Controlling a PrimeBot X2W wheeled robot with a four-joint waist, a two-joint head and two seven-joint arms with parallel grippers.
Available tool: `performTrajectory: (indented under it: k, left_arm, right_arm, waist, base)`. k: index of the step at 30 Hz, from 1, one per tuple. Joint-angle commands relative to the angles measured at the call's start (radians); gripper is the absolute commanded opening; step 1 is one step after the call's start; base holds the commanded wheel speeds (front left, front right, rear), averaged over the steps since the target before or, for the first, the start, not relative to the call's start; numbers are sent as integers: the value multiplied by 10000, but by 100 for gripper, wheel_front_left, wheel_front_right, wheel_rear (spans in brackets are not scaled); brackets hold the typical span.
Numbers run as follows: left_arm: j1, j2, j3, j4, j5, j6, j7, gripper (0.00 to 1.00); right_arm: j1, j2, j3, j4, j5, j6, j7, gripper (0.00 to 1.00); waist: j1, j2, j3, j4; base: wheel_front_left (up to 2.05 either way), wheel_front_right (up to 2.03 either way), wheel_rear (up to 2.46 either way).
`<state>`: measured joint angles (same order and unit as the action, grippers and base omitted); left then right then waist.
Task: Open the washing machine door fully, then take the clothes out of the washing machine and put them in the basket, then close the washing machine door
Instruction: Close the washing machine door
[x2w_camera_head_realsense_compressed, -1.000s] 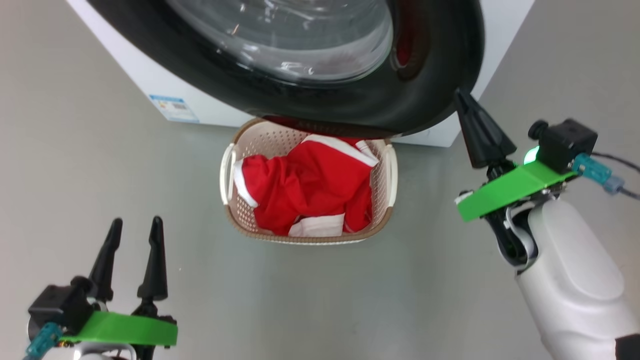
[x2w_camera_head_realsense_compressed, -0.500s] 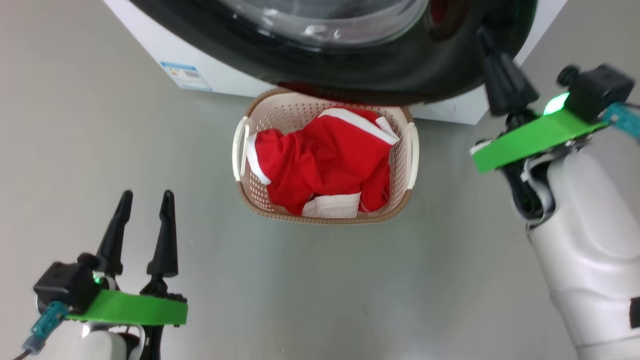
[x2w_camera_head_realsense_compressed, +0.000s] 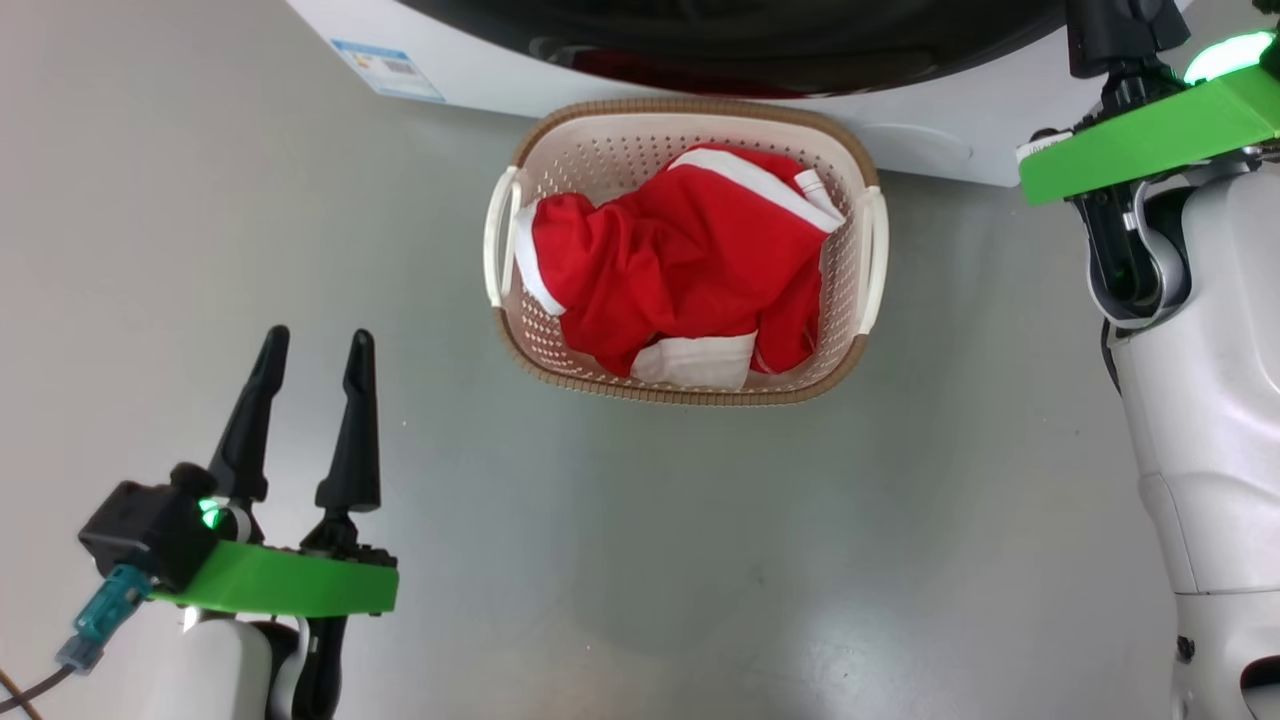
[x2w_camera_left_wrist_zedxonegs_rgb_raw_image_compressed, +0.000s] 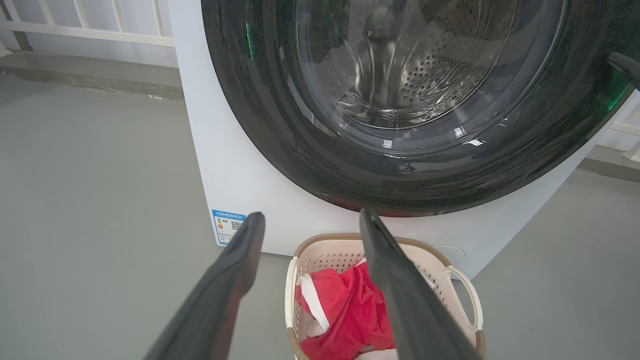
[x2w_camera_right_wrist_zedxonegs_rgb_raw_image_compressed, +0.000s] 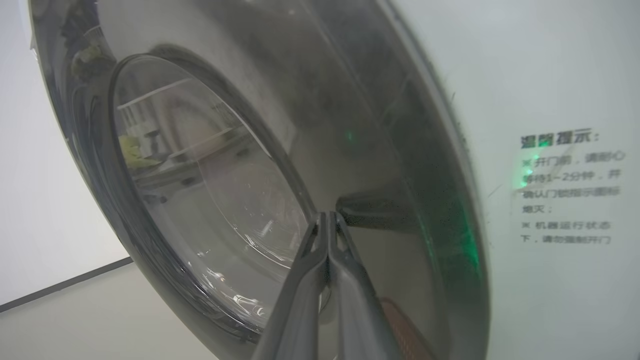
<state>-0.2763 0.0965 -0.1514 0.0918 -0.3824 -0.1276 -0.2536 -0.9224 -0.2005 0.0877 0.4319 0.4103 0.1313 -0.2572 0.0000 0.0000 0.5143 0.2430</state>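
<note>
The clothes (x2w_camera_head_realsense_compressed: 680, 260), red with white bands, lie heaped in the basket (x2w_camera_head_realsense_compressed: 700, 395) on the floor just in front of the washing machine (x2w_camera_head_realsense_compressed: 930, 150). The washing machine door (x2w_camera_left_wrist_zedxonegs_rgb_raw_image_compressed: 280, 115) lies close against the machine's white front; whether it is latched I cannot tell. In the right wrist view my right gripper (x2w_camera_right_wrist_zedxonegs_rgb_raw_image_compressed: 327, 216) is shut with its tips on the door's (x2w_camera_right_wrist_zedxonegs_rgb_raw_image_compressed: 380, 150) black ring, holding nothing. My left gripper (x2w_camera_head_realsense_compressed: 317, 340) hovers open and empty at the lower left, well short of the basket (x2w_camera_left_wrist_zedxonegs_rgb_raw_image_compressed: 320, 240).
Bare grey floor surrounds the basket. My pale right forearm (x2w_camera_head_realsense_compressed: 1210, 400) stands at the right edge. A blue label (x2w_camera_head_realsense_compressed: 388, 55) marks the machine's lower left corner. A white railing (x2w_camera_left_wrist_zedxonegs_rgb_raw_image_compressed: 90, 25) runs behind the machine on the left.
The head camera has shifted, so the basket sits higher in the picture. The door has swung closer to the machine front with my shut right gripper against its rim. The left gripper stays open.
</note>
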Motion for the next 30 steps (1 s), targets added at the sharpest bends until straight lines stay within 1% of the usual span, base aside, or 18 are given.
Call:
performTrajectory:
  k: [1,4,7,11,15,16,17,18,19,20,21,27,30]
  left_arm:
    - [-182,225,301,-268,-92,-31,-82,100]
    - [-250,216,257,-262,-101,-31,-82,100]
    - [-298,211,255,-255,-99,-31,-82,100]
    - [-263,224,296,-208,-82,-31,-82,100]
    - [-219,306,267,-22,-58,-31,-82,100]
    - [-205,370,255,73,-51,-31,-82,100]
    - [-197,405,256,123,-45,-31,-82,100]
    - [-186,445,252,179,-40,-31,-82,100]
    - [-169,485,240,236,-38,-31,-82,100]
    - [-140,530,237,295,-39,-31,-82,100]
    - [-105,575,246,354,-47,-31,-82,100]
    - [178,924,235,724,-125,-31,-82,100]
    - [319,1032,250,830,-135,-31,-82,100]
  right_arm:
    - [-255,163,-29,-264,-93,-6,-46,0]
    - [-447,207,-263,-324,-206,-6,-46,0]
    - [-538,232,-254,-366,-292,-6,-46,0]
    - [-301,244,36,-396,-344,-6,-46,0]
    - [267,214,450,-380,-356,-6,-46,0]
    - [650,178,629,-388,-331,-6,-46,2]
    - [840,150,705,-386,-304,-6,-46,20]
    - [1045,124,783,-386,-282,-6,-46,32]
    - [1263,109,820,-406,-245,-6,-46,46]
    - [1498,104,846,-431,-200,-6,-46,91]
    - [1722,85,879,-446,-162,-6,-46,100]
    - [3061,-36,1006,-568,-3,-6,-46,100]
    - [3453,-62,1015,-583,29,-6,-46,100]
  waist:
    - [0,0,137,95]
    - [0,0,213,146]
    - [0,0,235,161]
    - [0,0,109,92]
    - [0,0,-205,-33]
    - [0,0,-398,-109]
    - [0,0,-499,-149]
    - [0,0,-607,-192]
    - [0,0,-729,-234]
    - [0,0,-854,-286]
    - [0,0,-961,-343]
    - [0,0,-1658,-781]
    - [0,0,-1875,-958]
  base:
    - [0,0,0]
    - [0,0,0]
    - [0,0,0]
    - [0,0,0]
    - [0,0,0]
    - [0,0,0]
    - [0,0,0]
    - [0,0,0]
    - [0,0,0]
    - [0,0,0]
    - [0,0,0]
    - [0,0,0]
    - [0,0,0]
